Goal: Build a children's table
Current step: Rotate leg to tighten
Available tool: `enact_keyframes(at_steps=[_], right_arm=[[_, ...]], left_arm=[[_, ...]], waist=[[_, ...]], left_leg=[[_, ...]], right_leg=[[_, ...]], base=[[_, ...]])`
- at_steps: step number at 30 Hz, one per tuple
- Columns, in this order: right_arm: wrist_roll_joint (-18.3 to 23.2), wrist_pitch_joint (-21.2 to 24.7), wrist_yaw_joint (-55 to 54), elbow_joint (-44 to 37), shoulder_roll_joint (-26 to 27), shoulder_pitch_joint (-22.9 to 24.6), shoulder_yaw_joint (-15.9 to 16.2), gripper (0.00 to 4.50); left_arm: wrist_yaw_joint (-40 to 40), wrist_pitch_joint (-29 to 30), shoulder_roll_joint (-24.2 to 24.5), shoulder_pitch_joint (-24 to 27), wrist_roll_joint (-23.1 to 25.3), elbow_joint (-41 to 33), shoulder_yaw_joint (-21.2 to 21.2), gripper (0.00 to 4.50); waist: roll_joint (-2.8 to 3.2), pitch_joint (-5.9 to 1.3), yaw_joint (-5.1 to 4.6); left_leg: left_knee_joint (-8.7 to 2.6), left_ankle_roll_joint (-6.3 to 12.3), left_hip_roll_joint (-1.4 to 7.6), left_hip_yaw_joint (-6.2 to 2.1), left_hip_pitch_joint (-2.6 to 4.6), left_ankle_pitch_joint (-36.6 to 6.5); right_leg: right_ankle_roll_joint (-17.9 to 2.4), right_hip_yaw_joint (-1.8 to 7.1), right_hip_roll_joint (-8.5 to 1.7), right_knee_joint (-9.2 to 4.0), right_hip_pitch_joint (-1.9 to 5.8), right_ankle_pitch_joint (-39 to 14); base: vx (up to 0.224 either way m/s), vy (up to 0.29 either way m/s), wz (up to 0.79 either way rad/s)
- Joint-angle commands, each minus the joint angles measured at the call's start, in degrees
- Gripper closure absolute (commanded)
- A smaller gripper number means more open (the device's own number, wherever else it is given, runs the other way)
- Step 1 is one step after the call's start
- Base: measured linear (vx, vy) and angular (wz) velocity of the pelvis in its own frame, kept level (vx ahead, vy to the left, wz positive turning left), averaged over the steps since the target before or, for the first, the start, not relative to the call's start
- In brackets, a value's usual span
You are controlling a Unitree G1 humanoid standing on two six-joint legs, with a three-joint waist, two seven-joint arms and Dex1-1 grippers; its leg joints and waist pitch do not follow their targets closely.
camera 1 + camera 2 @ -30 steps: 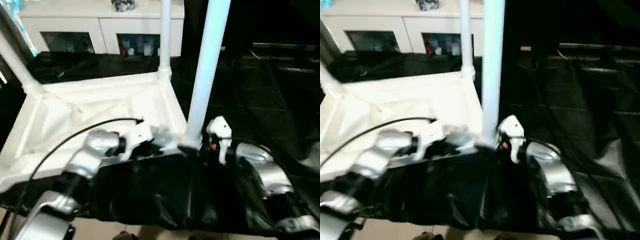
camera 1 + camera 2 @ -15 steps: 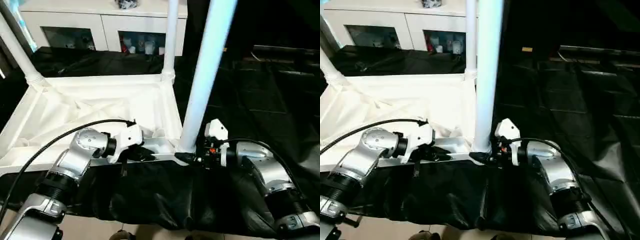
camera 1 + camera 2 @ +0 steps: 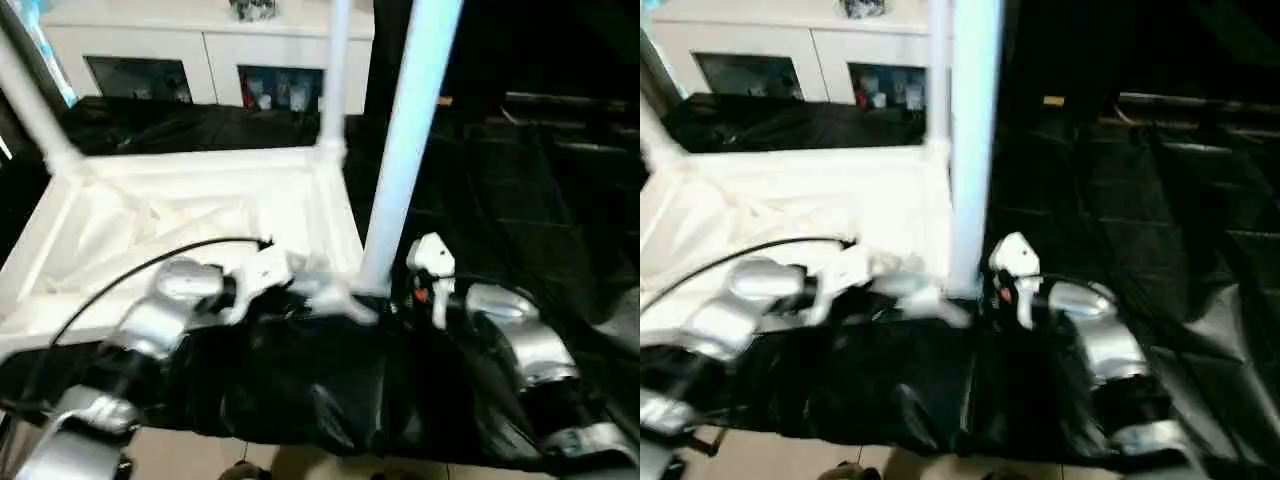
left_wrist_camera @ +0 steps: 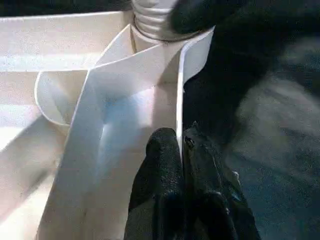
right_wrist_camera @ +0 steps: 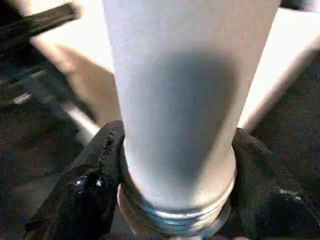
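Head cams: two views from above, facing fwd and down over both forearms, set slightly apart side to side; both share the upturned tabletop at centre left and the near leg mid-frame. Left wrist cam: very close, looking along its fingers at the tabletop's edge. Right wrist cam: very close on the same leg's threaded base.

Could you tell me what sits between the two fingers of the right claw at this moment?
The base of a white table leg, with its threaded end showing just below; one black finger lies on each side, as the right wrist view shows.
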Motion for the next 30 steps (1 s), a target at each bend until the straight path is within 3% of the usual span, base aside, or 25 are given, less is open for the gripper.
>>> enact_keyframes(at_steps=[1, 3, 5, 8, 10, 11, 12, 16, 25, 30], right_arm=[[-2.4, 0.5, -3.5, 1.5, 2.5, 0.3, 2.6, 1.77], [-3.5, 1.7, -13.3, 4.1, 8.0, -1.4, 1.5, 1.77], [-3.4, 1.9, -17.1, 5.3, 10.9, -2.5, 1.0, 1.77], [-4.4, -0.1, -20.0, 6.6, 13.2, -3.6, 1.5, 1.77], [-4.6, -1.1, -20.0, 6.8, 13.5, -3.9, 1.6, 1.77], [-4.0, -1.1, -19.0, 6.4, 13.3, -3.8, 1.3, 1.22], [-3.6, -1.1, -18.3, 6.1, 13.2, -3.7, 1.2, 1.08], [-3.0, -2.1, -10.7, 2.7, 7.8, -1.9, 1.4, 0.72], [1.6, -1.6, 9.1, -3.2, -2.4, 0.0, 2.9, 0.72], [2.6, -0.9, 20.1, -6.6, -7.5, 1.4, 5.9, 0.72]], left_arm=[[6.8, 0.9, -2.9, -1.9, 0.4, 0.5, 0.6, 4.50], [11.1, 1.6, -8.0, -2.8, 1.1, 1.7, -0.5, 4.50], [12.5, 1.3, -9.9, -3.2, 1.7, 2.1, -1.4, 4.50], [13.2, 0.3, -11.1, -3.7, 2.4, 2.5, -2.2, 4.50], [13.0, -0.8, -11.1, -4.0, 2.9, 2.8, -2.5, 4.50], [12.6, -1.7, -10.7, -4.1, 3.0, 2.8, -2.5, 4.50], [12.3, -2.1, -10.5, -4.1, 3.0, 2.8, -2.5, 4.50], [6.7, -4.2, -6.7, -3.3, 1.5, 1.8, -1.4, 4.50], [-6.8, -4.5, -0.3, -0.9, -3.4, -1.5, -0.7, 4.50], [-11.3, -5.9, 2.7, -0.9, -3.4, -0.9, -1.2, 4.50]], waist=[[-0.21, -3.81, 0.07], [0.06, -3.78, -0.07], [-0.01, -3.77, -0.24], [0.35, -3.83, -0.27], [0.28, -3.88, -0.35], [0.46, -3.93, -0.31], [0.45, -3.95, -0.36], [0.40, -4.26, -0.12], [0.51, -4.60, 0.60], [0.65, -4.52, 1.17]], left_leg=[[-4.31, -0.80, 1.70, -0.50, 1.50, -19.5], [-4.40, -1.16, 1.69, -0.55, 1.40, -19.7], [-4.47, -1.24, 1.44, -0.71, 1.27, -20.6], [-4.37, -1.01, 1.36, -0.79, 1.51, -22.0], [-4.48, -0.76, 1.36, -0.83, 1.25, -22.0], [-4.48, -0.55, 1.41, -0.82, 1.31, -22.0], [-4.54, -0.42, 1.42, -0.85, 1.17, -21.9], [-4.41, 0.58, 1.52, -0.75, 0.89, -19.7], [-3.82, 3.67, 1.78, -0.35, 0.73, -13.3], [-3.88, 3.73, 2.08, -0.21, 1.00, -14.5]], right_leg=[[-11.6, 2.09, -2.84, -4.67, 2.02, -20.7], [-11.1, 2.13, -2.77, -4.83, 1.87, -20.8], [-10.3, 1.98, -2.76, -4.98, 1.99, -22.2], [-9.0, 1.95, -2.85, -5.47, 1.64, -25.0], [-8.7, 1.89, -2.80, -5.50, 1.80, -24.6], [-8.7, 1.93, -2.73, -5.51, 1.73, -23.8], [-8.8, 1.91, -2.67, -5.37, 1.84, -23.1], [-9.9, 1.98, -2.64, -4.82, 2.23, -18.0], [-14.1, 1.88, -2.49, -3.62, 2.78, -8.6], [-14.6, 1.87, -2.48, -3.50, 2.59, -8.9]], base=[[0.000, 0.000, 0.00], [0.000, 0.000, 0.00], [0.000, 0.000, 0.00], [0.000, 0.000, 0.00], [0.000, 0.000, 0.00], [0.000, 0.000, 0.00], [0.000, 0.000, 0.00], [0.000, 0.000, 0.00], [0.000, 0.000, 0.00], [0.000, 0.000, 0.00]])
